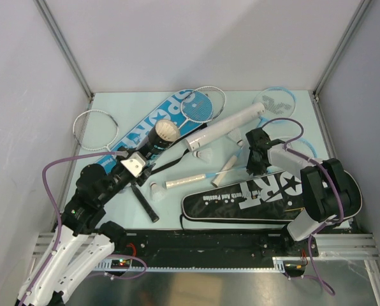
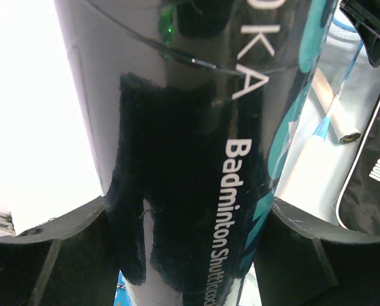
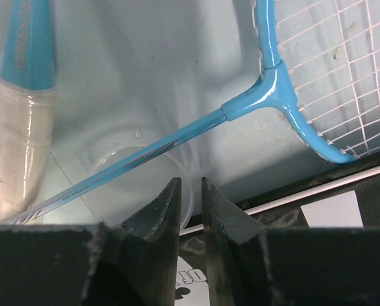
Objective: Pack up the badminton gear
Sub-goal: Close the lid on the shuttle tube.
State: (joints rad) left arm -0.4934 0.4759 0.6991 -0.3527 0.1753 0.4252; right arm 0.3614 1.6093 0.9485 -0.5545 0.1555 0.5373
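black tube [image 2: 190,127] lies clamped inside the left gripper [image 2: 187,220].

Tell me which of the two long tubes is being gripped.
The black tube, clamped in the jaws of the left gripper; the white tube lies ungripped.

Glossy black tube [image 2: 177,159] with white lettering and teal streaks, white tube [image 1: 225,127], blue cover [image 1: 150,122] with white SPORT letters, black cover [image 1: 254,199] with white print and trim, light-blue racket [image 3: 266,89] with white strings, white racket [image 1: 94,131], white shuttlecock [image 1: 206,155], pale mint surface [image 1: 126,102], purple cables [image 1: 46,177]
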